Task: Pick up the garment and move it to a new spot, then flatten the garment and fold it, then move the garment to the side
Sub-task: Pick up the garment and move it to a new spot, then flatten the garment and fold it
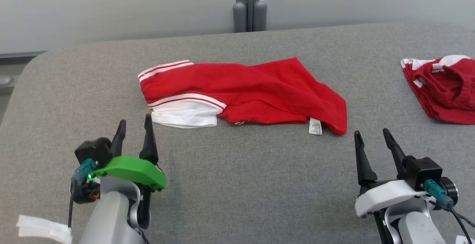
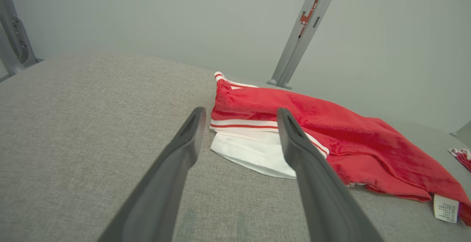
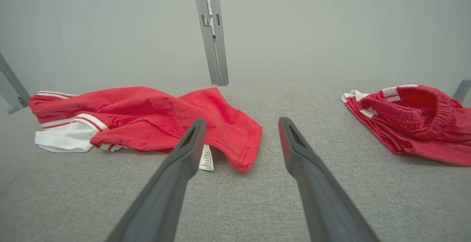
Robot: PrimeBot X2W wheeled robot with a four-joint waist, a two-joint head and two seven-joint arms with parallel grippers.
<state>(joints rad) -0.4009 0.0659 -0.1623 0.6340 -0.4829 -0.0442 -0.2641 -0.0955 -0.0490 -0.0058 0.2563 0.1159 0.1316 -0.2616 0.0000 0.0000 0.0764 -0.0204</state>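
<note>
1. Task item: red garment (image 1: pixel 245 92), white striped cuffs, lies rumpled mid grey table (image 1: pixel 237 184), white label (image 1: pixel 315 126) at its near edge.
2. left gripper (image 1: pixel 135 119): fingers spread wide, nothing held, near the white cuff, not touching.
3. right gripper (image 1: pixel 371 131): spread wide, empty, near the garment's right corner, apart.
4. second red garment (image 1: pixel 443 88) bunched at table's right edge, well apart.

place: robot lab bay | evidence: grey cloth-topped table (image 1: pixel 237 184); bare wall (image 1: pixel 111 6); metal post (image 1: pixel 249 3)
</note>
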